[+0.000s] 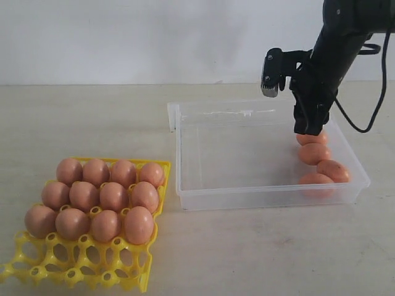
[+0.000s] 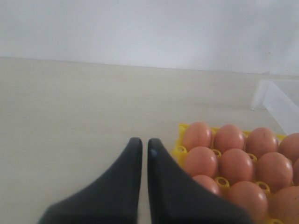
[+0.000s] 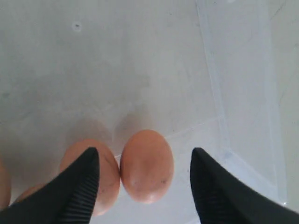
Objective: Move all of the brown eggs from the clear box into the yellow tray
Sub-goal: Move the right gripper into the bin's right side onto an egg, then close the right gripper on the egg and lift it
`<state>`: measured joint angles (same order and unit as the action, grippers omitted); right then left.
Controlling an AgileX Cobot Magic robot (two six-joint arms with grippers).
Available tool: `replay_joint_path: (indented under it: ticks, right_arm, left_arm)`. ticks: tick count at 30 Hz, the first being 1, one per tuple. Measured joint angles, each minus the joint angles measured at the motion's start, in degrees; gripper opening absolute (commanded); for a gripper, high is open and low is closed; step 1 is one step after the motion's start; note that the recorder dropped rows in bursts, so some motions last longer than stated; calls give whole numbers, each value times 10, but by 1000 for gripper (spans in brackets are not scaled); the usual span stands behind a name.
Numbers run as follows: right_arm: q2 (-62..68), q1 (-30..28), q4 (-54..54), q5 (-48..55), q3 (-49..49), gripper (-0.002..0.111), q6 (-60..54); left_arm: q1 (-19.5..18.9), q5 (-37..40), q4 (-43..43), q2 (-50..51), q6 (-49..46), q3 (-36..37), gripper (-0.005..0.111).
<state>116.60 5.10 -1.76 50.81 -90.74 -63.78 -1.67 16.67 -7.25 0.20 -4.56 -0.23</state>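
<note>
The yellow tray (image 1: 80,271) at the front left holds several brown eggs (image 1: 114,196). Several more brown eggs (image 1: 315,153) lie along the right side of the clear box (image 1: 265,196). My right gripper (image 1: 308,129) hangs inside the box over the farthest of them. In the right wrist view this gripper (image 3: 144,150) is open, with one egg (image 3: 147,165) lying between its fingers, untouched, and a second egg (image 3: 105,179) against it beside one finger. My left gripper (image 2: 144,141) is shut on nothing, well above the table beside the tray (image 2: 179,150). It does not show in the exterior view.
The box's far wall (image 3: 243,93) runs close beside the right gripper's outer finger. The tray's front row of cups (image 1: 37,268) is empty. A black cable (image 1: 361,126) hangs from the right arm behind the box. A white wall backs the table.
</note>
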Motion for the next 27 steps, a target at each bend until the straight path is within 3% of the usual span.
replay_joint_path:
  ticks: [10,27]
  right_arm:
    - [49,0,-10,-59,0,51,18]
    - [57,0,-113,-38,0,51,204]
  left_arm:
    - [0,0,0,0,0,0,4]
    - [0,0,0,0,0,0,4]
